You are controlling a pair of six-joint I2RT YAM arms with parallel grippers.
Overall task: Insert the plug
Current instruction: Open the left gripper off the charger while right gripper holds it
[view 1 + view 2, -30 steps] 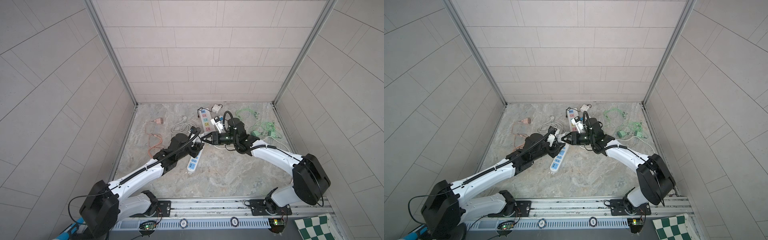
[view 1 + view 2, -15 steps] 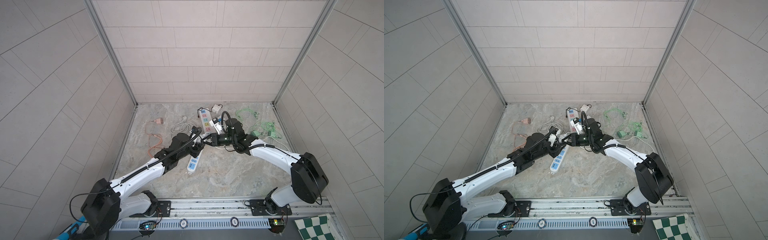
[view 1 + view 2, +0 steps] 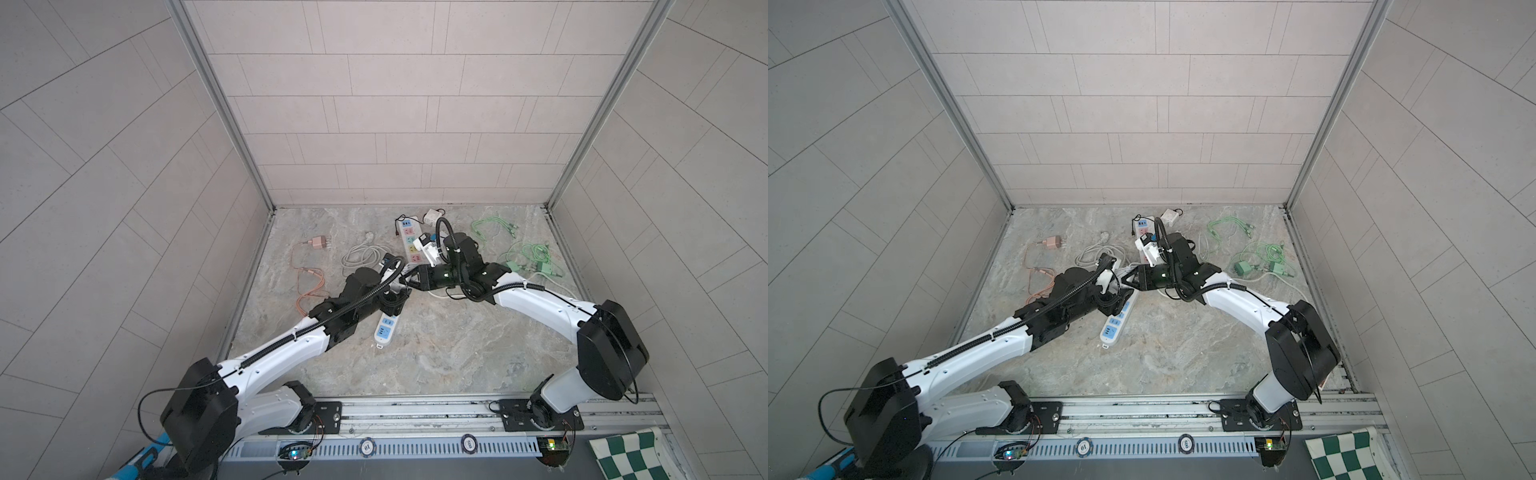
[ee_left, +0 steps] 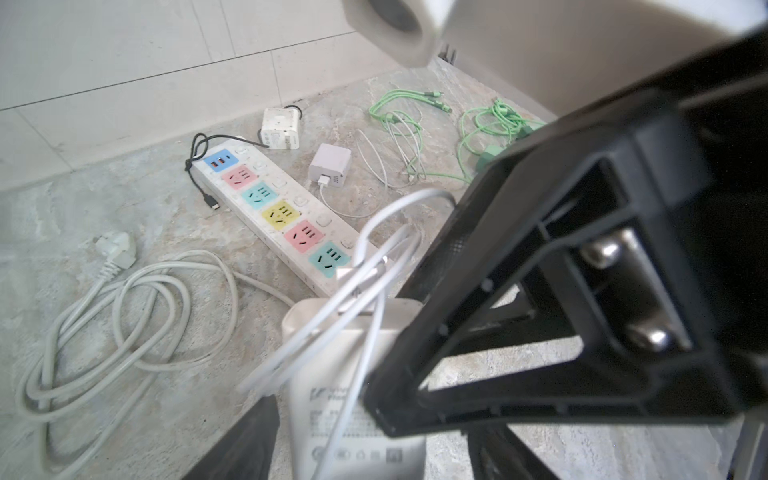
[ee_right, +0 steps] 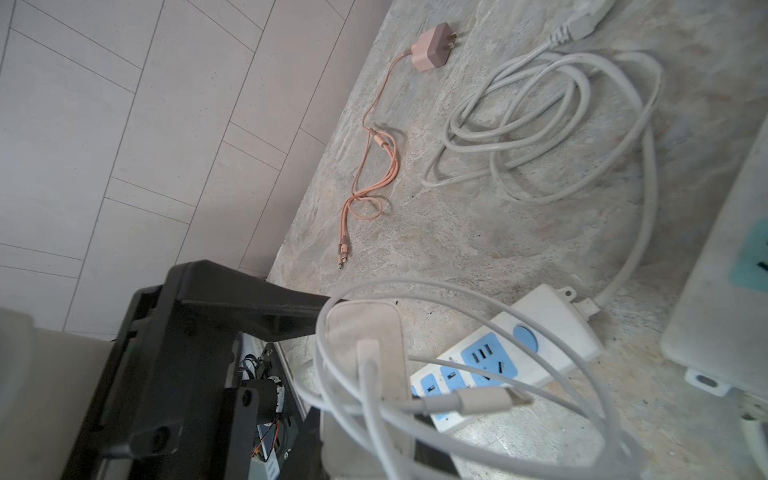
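Pinched tight between the right claw's (image 3: pixel 1126 284) fingertips: white charger plug (image 5: pixel 361 345). Flanked loosely by the left claw's (image 3: pixel 1116 291) parted jaws; blue-socketed power strip (image 5: pixel 498 357) beneath.

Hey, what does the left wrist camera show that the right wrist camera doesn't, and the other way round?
Only the left wrist view: tangled green cables, a white cube charger and a small pale square adapter. Only the right wrist view: a pink plug charger with its pink cable, and a white power strip with blue sockets. Both: the coiled white power cord, the white charger block looped in thin white cable, and the long strip with coloured sockets, of which the right wrist view catches just one end.
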